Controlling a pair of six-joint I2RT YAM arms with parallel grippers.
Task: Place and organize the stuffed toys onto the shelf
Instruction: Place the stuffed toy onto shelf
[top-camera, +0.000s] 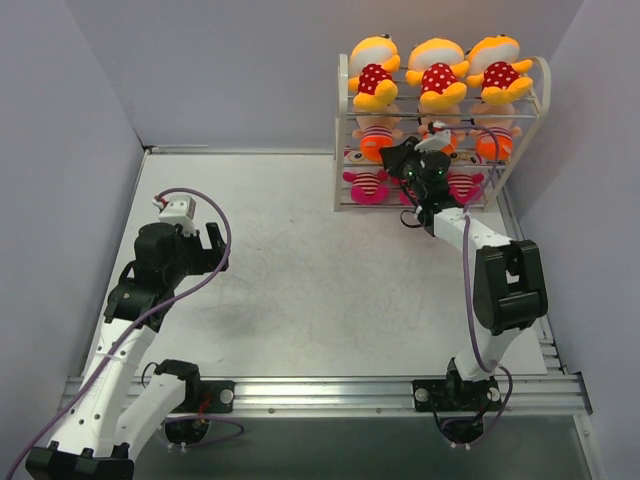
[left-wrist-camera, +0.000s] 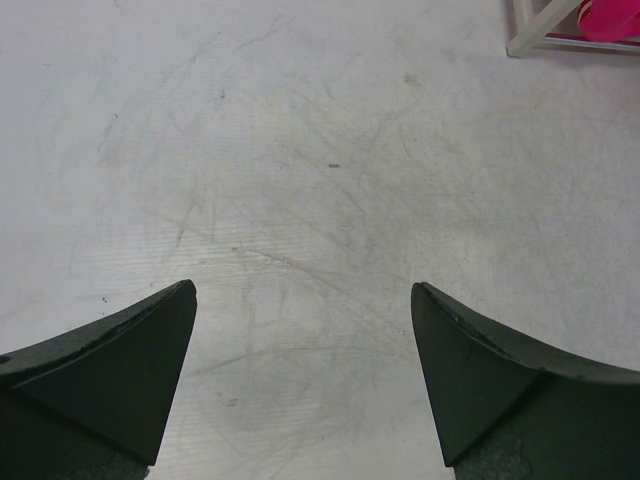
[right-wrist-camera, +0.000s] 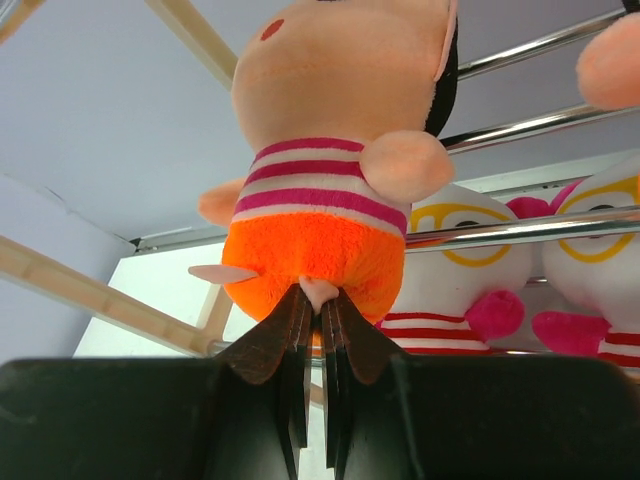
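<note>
Right gripper (right-wrist-camera: 316, 298) is pinched tight on a nub under the peach-faced doll (right-wrist-camera: 325, 190), which stands upright straight above the jaws at the shelf's (top-camera: 342, 120) middle tier. Left gripper (left-wrist-camera: 303, 335) gapes wide, empty, well apart.

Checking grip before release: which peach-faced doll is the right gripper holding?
The leftmost peach-faced doll on the shelf's middle tier: only it has the right gripper shut on a tab under its orange bottom.

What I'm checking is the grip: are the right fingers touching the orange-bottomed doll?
Touching. The right wrist view shows the right gripper shut, its fingers pinching a small peach nub at the base of the orange-bottomed doll.
</note>
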